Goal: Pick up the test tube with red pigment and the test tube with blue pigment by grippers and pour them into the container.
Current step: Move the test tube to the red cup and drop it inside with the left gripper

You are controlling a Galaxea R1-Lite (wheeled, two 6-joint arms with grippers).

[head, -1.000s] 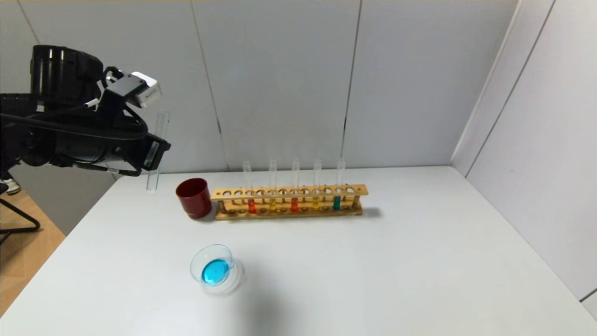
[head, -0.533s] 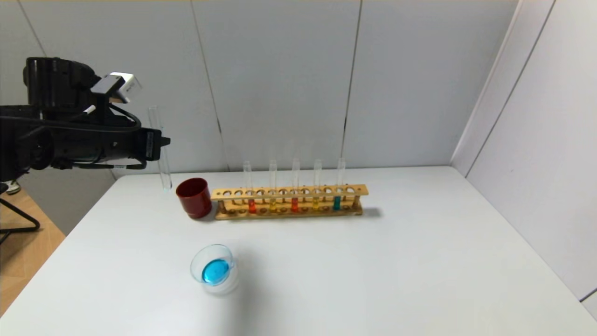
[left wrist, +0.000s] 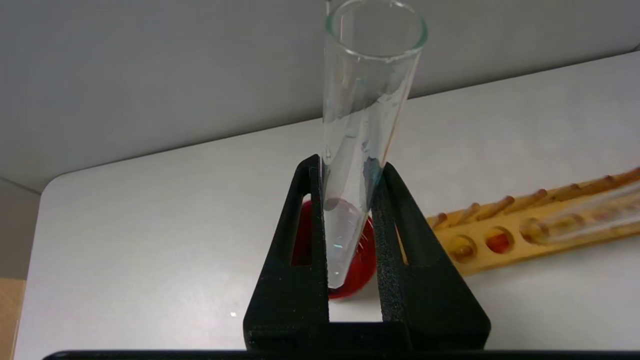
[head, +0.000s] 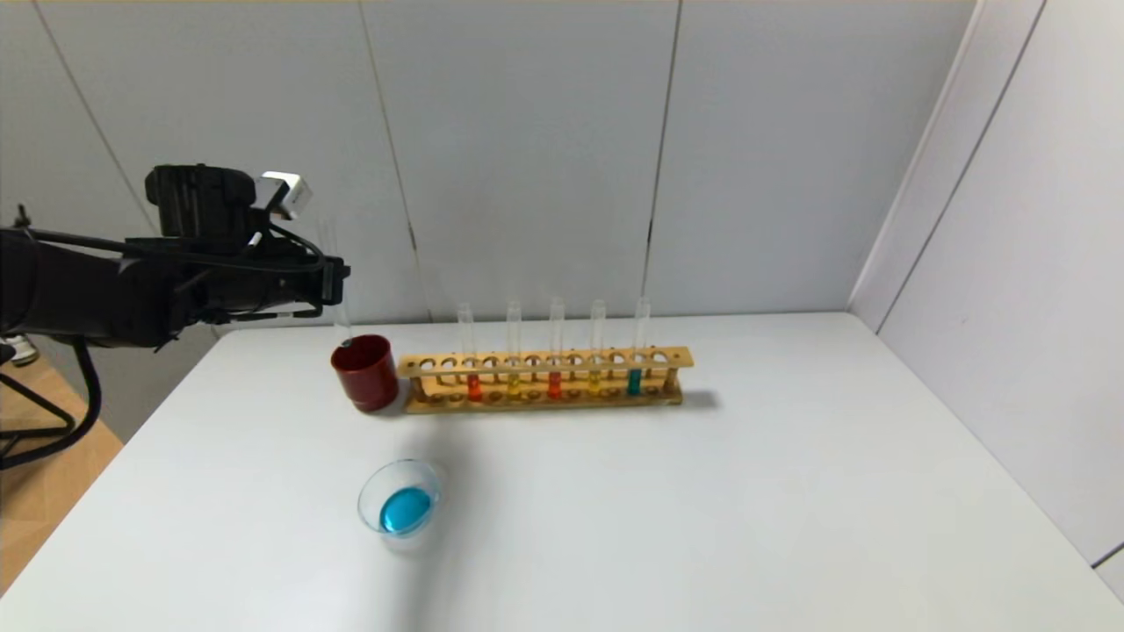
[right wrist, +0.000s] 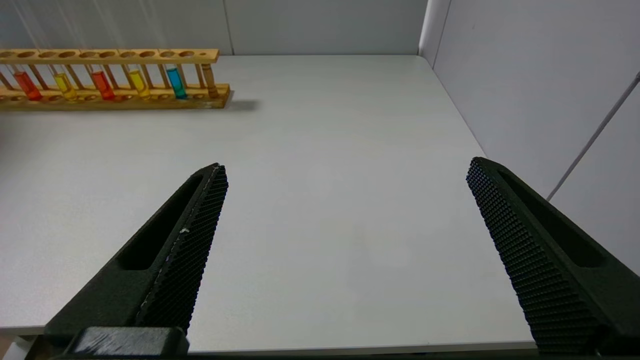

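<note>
My left gripper (head: 338, 281) (left wrist: 349, 167) is shut on an empty clear test tube (head: 341, 323) (left wrist: 367, 75) with faint blue smears inside. The tube stands nearly upright, its round bottom at the mouth of the dark red cup (head: 366, 376) (left wrist: 357, 270). The container (head: 364, 500), a low glass dish, holds a pool of blue liquid (head: 406, 511) near the front left. In the wooden rack (head: 544, 360) stand two test tubes with red pigment (head: 474, 386) (head: 554, 384) and a test tube with blue pigment (head: 634, 380) (right wrist: 176, 82). My right gripper (right wrist: 345, 167) is open over the table's near right edge.
Two yellow-liquid tubes (head: 514, 385) (head: 594, 383) stand in the rack between the coloured ones. The cup touches the rack's left end. Grey wall panels close off the back and the right side of the white table (head: 702, 509).
My left arm has moved right from beyond the table's corner to the red cup. The held tube has gone from leaning slightly right to leaning slightly left, its bottom now at the cup's mouth.
</note>
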